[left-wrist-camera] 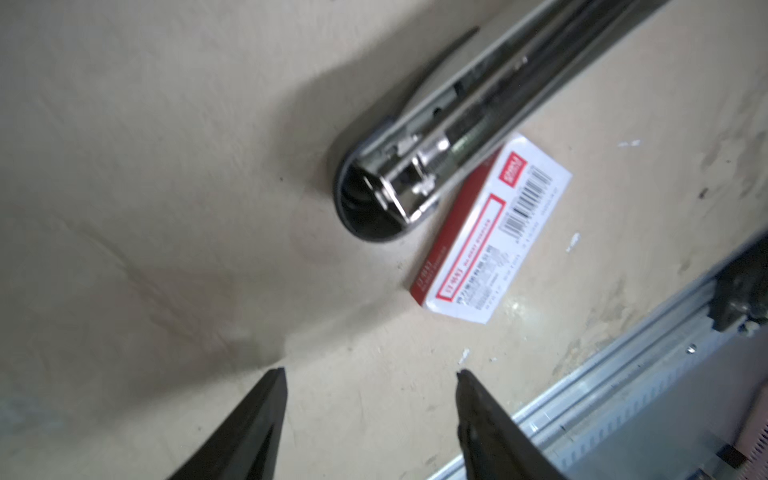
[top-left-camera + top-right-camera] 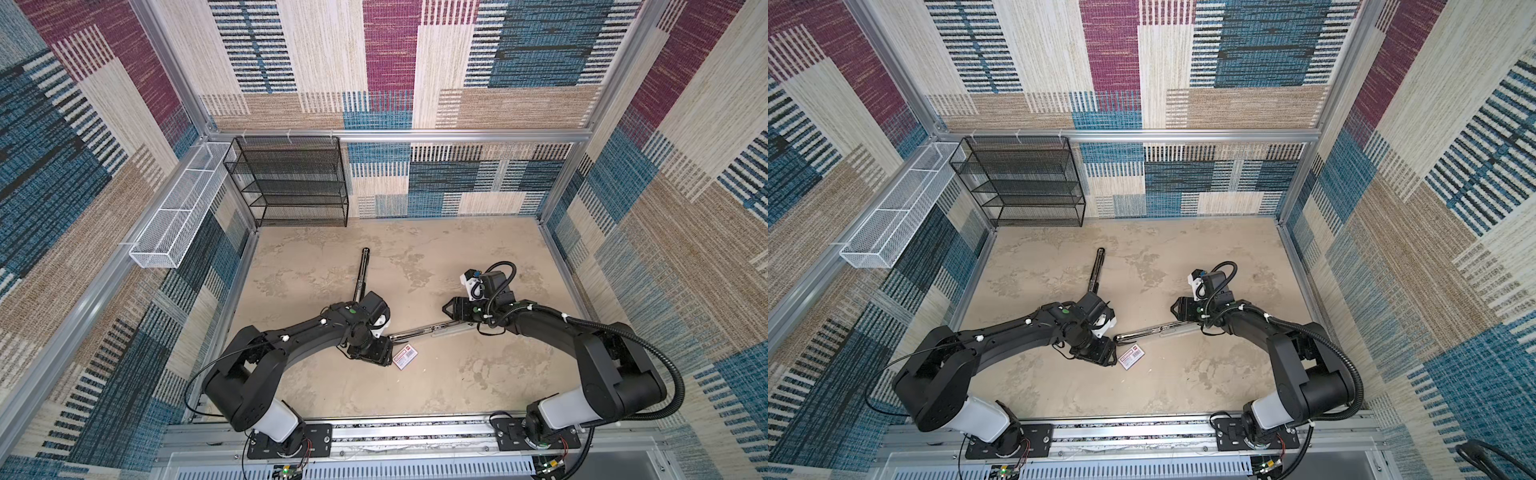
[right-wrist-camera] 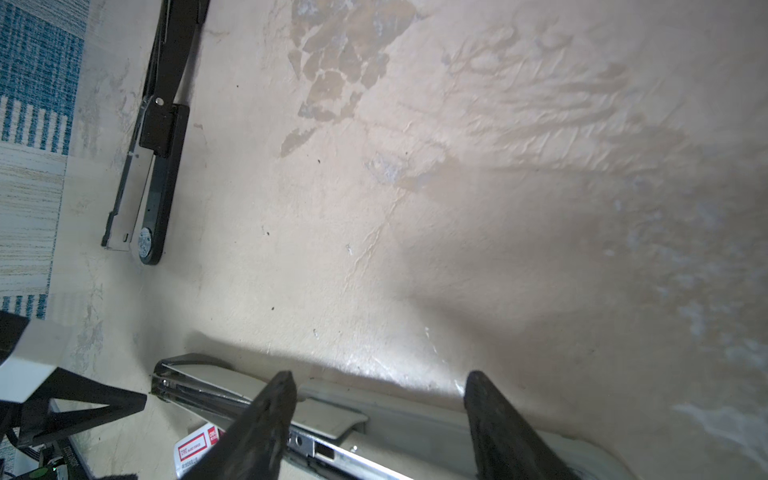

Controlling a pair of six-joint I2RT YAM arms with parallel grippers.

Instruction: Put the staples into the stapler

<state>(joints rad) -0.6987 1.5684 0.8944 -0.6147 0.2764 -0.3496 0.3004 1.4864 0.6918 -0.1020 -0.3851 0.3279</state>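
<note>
**Staple box beside the opened grey stapler, both hands empty**

Your staple box (image 1: 494, 232), white with a red label, lies flat on the tabletop (image 2: 415, 257). One corner is right against the rounded end of the grey stapler (image 2: 419, 331), which lies open with its spring rail showing. The staples themselves are hidden from you.

Your left hand (image 1: 372, 374) hovers near the box, jaws apart and holding nothing. Your right hand (image 3: 380, 378) sits over the stapler's other end, jaws spread, with nothing held between the tips. A black stapler (image 2: 360, 274) lies well apart, farther back.
</note>
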